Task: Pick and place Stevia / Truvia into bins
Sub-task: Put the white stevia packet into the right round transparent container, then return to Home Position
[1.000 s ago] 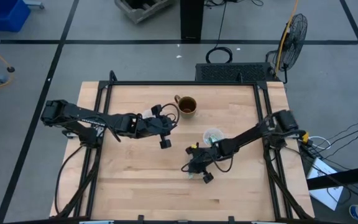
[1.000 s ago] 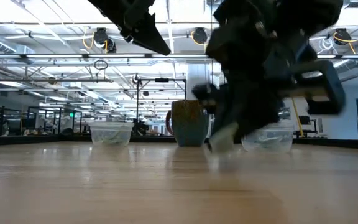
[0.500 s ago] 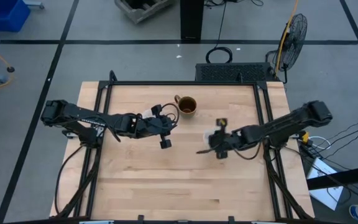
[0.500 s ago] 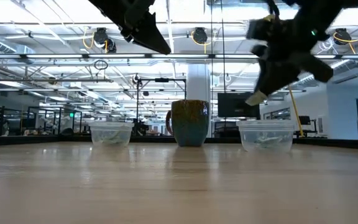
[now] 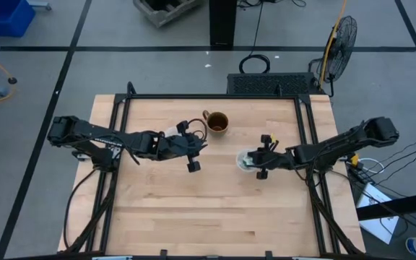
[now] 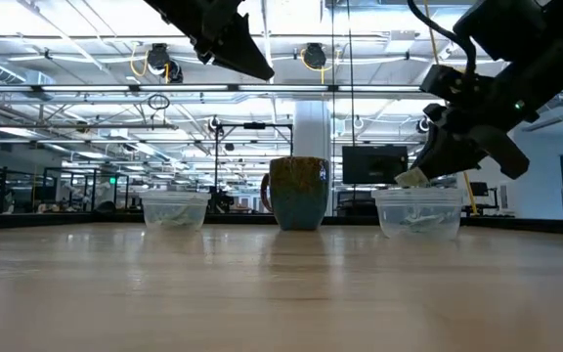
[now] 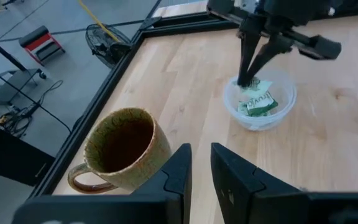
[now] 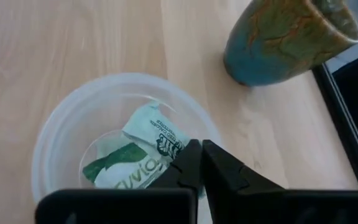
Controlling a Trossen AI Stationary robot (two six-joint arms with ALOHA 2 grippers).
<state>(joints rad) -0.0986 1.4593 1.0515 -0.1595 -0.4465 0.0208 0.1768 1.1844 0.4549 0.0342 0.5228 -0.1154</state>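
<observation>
The right claw (image 6: 420, 177) hangs over the rim of the right-hand bin (image 6: 418, 213), fingers pinched on one pale packet (image 6: 413, 178) held just above the bin's mouth. Inside this bin lie further Truvia packets (image 8: 135, 155), green and white, stacked loosely. The second bin (image 6: 174, 209) stands on the tabletop (image 5: 193, 202) on the far side of the brown mug (image 5: 216, 123); it appears to hold some packets, though detail is unclear.

The left claw (image 7: 201, 168) waits near the mug, fingers close together with a narrow gap, gripping nothing.

Handling: each packet is judged very light, thin and pliable, likely to crease or slide on wood. Grip across a short edge or the flat middle, with light pressure.
</observation>
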